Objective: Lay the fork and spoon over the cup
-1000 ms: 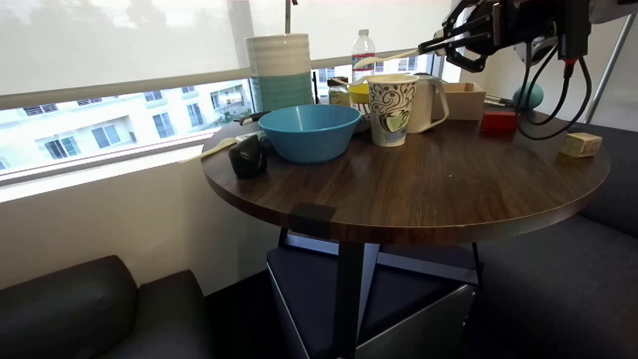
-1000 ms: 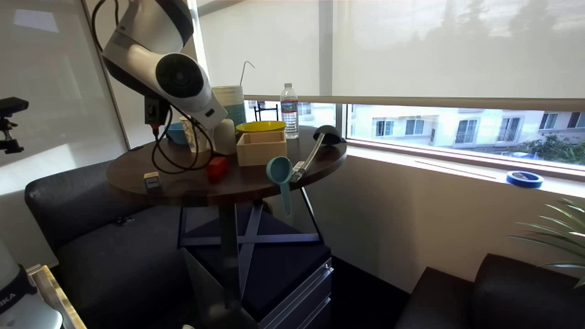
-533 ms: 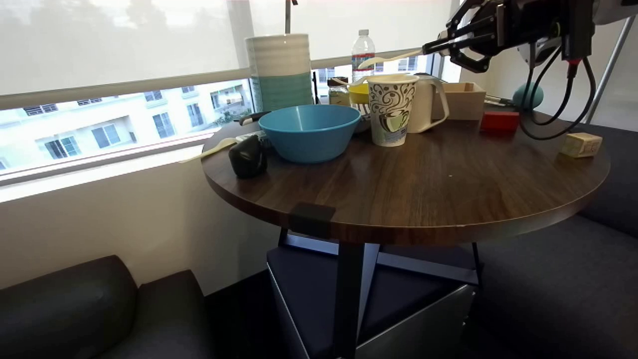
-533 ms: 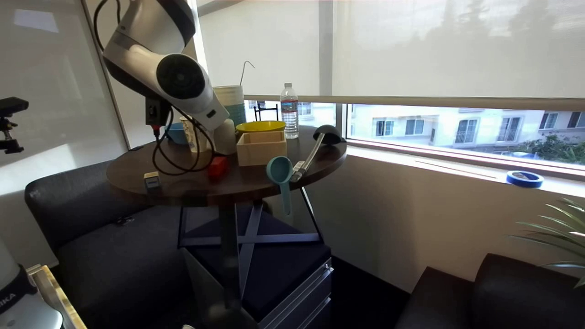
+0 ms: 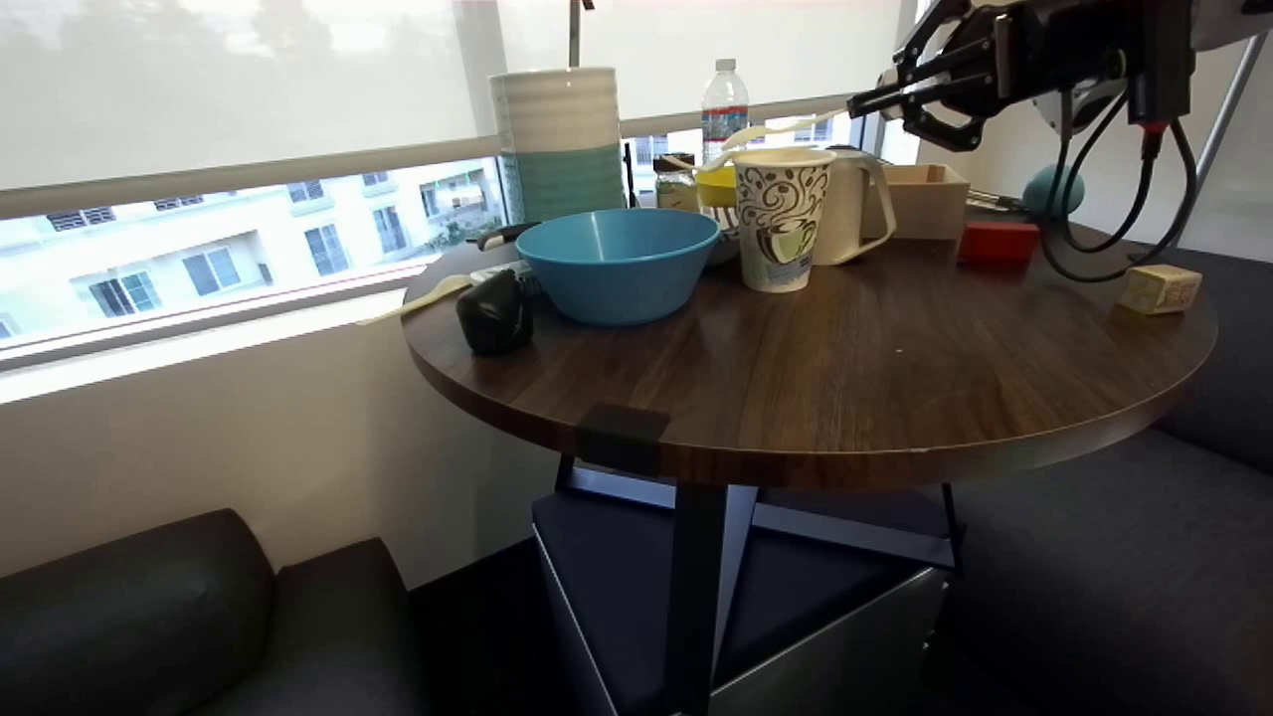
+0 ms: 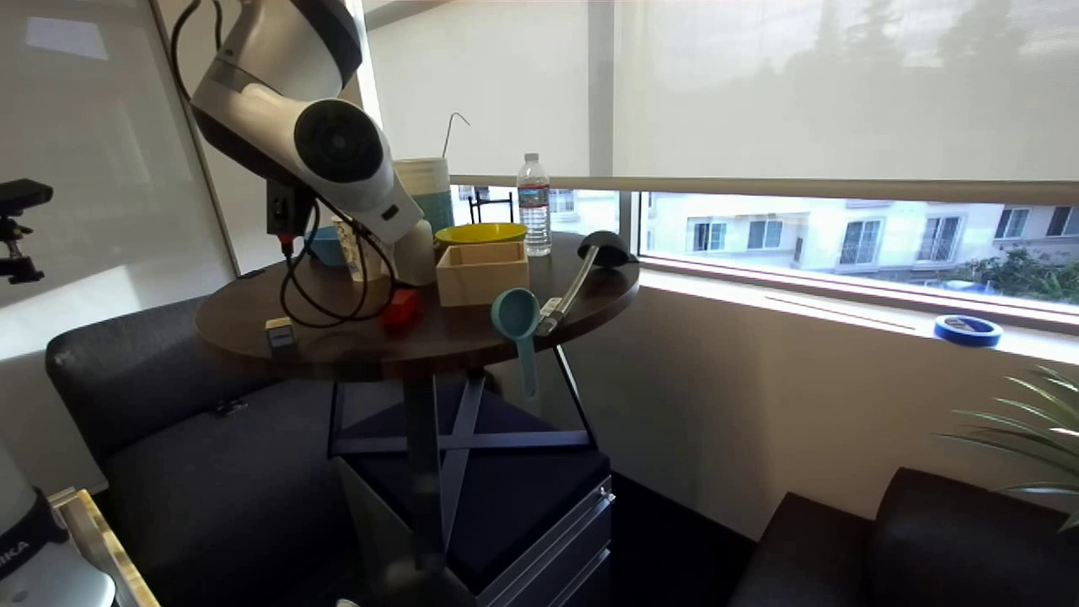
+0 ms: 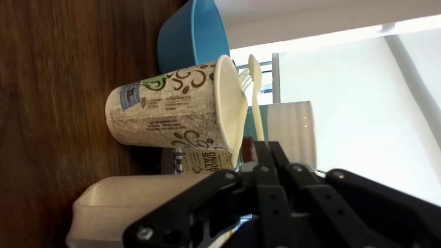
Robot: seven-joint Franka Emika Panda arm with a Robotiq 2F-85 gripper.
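Wrist view: fingers (image 7: pixel 263 155) pinch cream plastic spoon (image 7: pixel 256 109); lower lvl across patterned white paper cup (image 7: pixel 168 106) w/o bumping cream plastic fork (image 7: pixel 240 129).

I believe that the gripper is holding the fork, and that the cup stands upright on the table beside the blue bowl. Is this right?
Not the fork: the gripper holds the spoon. The wrist view shows its rounded head, while the tined fork lies across the cup. The cup does stand upright on the table beside the blue bowl.
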